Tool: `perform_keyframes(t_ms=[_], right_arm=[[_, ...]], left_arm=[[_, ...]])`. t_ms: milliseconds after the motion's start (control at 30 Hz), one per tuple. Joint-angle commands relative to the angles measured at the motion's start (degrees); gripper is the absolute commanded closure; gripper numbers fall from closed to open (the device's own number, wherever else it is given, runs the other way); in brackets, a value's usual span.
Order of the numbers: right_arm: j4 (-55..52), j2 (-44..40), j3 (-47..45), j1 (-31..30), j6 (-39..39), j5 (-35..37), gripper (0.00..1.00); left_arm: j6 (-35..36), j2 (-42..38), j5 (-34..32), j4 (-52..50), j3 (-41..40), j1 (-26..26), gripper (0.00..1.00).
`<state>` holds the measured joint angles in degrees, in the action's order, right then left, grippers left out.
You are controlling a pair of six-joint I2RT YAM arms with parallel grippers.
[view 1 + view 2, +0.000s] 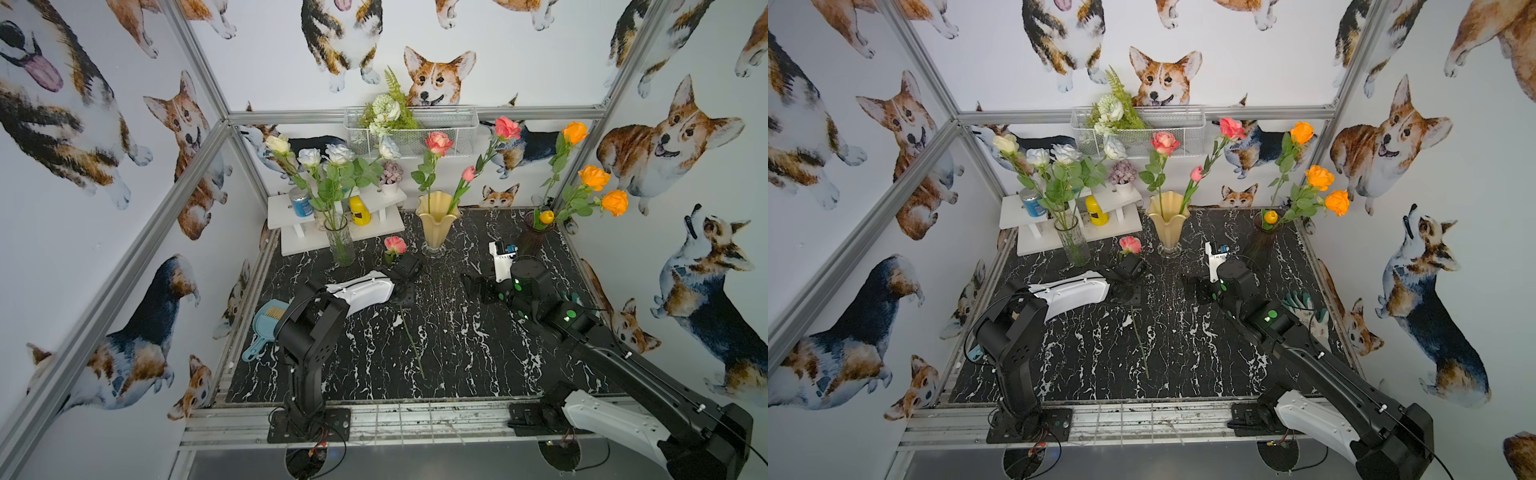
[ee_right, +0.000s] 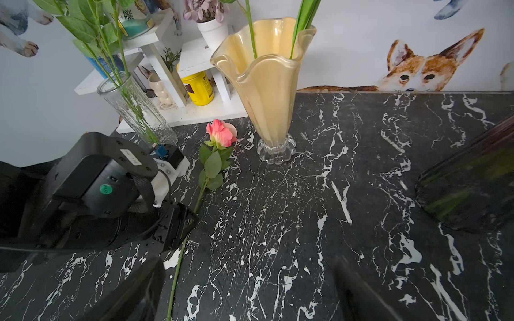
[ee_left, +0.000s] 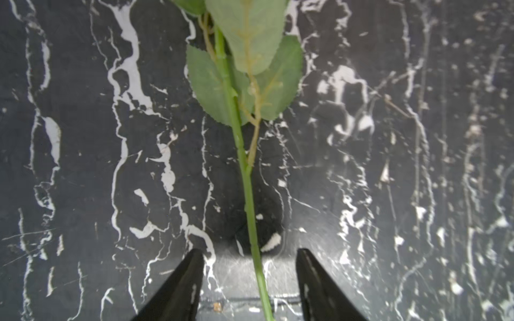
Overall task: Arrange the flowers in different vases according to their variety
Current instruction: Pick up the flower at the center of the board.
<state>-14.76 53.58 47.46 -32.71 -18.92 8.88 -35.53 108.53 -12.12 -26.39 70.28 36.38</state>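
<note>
With one pink rose (image 2: 219,134) flat on the tabletop (image 1: 457,353), sort looks nearly done: one stem left.

Clear glass vase (image 1: 340,243), beyond the left gripper (image 3: 249,250) and off to its left, holds the white flowers (image 1: 309,157): done. Left gripper sits low over the table, jaws apart, straddling the stem (image 3: 247,189) with a gap on each side, no contact. The bloom (image 1: 395,245) lies just past the gripper on the far side. Cream-yellow vase (image 1: 436,224), farther back between the two grippers, holds three pink flowers (image 1: 439,143); I'd say the rose belongs there. Right gripper (image 2: 249,289) is spread wide, nothing between the jaws, stem off to its left. Dark purple vase (image 1: 534,237), beyond it to the right, holds the orange flowers (image 1: 594,178): done. Remaining, my read: pinch, lift, drop into the yellow vase.
</note>
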Motion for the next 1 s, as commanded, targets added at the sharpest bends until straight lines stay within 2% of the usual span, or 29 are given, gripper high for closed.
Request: perform_keyframes(t_ms=[0,200,467,700,800,967], right_arm=[[-0.9,-0.9,-0.6,0.6,-0.7,-0.9,0.01],[-1.3,-1.7,-1.7,1.5,-0.4,-2.0,0.01],[-1.9,-2.4,-1.9,2.3,-0.2,-2.8,0.01],[-2.0,-2.6,-2.3,2.5,-0.3,-3.4,0.01],[-2.0,-2.8,-2.6,2.6,-0.5,-3.7,0.01],[-1.1,-3.0,-4.2,2.6,-1.0,-5.5,0.01]], left_arm=[[-2.4,0.8,-0.4,-1.3,1.4,-0.6,0.52],[-2.8,3.8,1.8,-2.6,4.3,-1.5,0.68],[-3.3,7.1,3.4,-4.0,5.6,-2.3,0.73],[-2.6,8.8,3.9,-5.2,6.5,-2.5,0.95],[-2.8,8.4,4.0,-4.6,5.2,-2.5,1.00],[-3.0,6.8,3.9,-3.0,3.0,-2.5,1.00]])
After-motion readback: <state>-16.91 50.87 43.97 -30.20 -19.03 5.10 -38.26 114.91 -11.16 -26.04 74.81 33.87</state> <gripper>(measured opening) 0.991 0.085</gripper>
